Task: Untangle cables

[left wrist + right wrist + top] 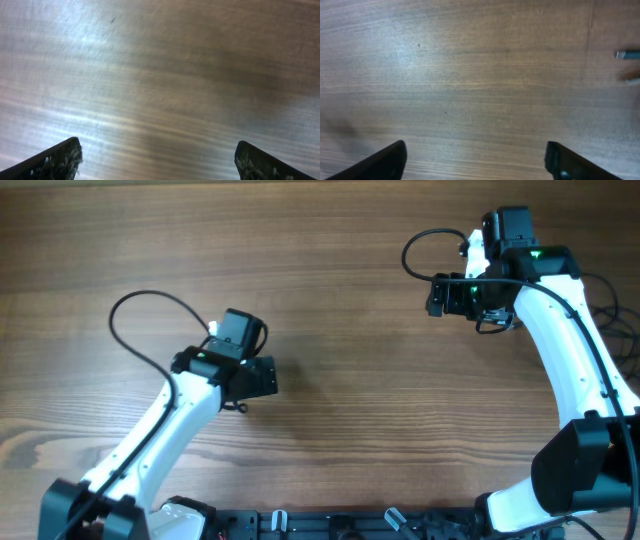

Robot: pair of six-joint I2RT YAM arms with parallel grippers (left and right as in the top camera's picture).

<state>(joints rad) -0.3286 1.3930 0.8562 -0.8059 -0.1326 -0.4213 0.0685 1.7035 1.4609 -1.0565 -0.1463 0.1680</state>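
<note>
Cables: thin black cords at the far right edge of the overhead frame, partly behind the right arm. One plug shows upper right in the right wrist view. Probably light, limp and slippery, so pinch just behind a plug, not mid-tangle. Left tool and right tool are both spread wide and empty, with only surface under them.

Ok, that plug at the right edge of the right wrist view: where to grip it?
Probably the plug by its dark body behind the metal tip, from above, the open right gripper closing across it: it lies flat on the table, tip pointing left.
</note>
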